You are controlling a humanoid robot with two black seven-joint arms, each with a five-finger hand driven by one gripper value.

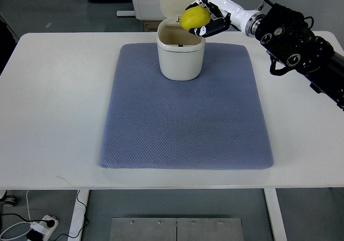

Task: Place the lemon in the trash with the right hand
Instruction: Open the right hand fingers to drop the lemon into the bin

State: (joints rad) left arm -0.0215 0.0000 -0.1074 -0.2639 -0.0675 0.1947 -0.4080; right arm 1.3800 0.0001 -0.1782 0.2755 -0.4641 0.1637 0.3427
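Currently my right hand (207,19) grips the lemon (194,18) at upper centre of the frame, fingers curled around it, just above the right rim of the open trash bin (180,58) on the grey mat (185,122). Transport looks nearly done; next I should shift slightly left over the opening, then uncurl to drop it.
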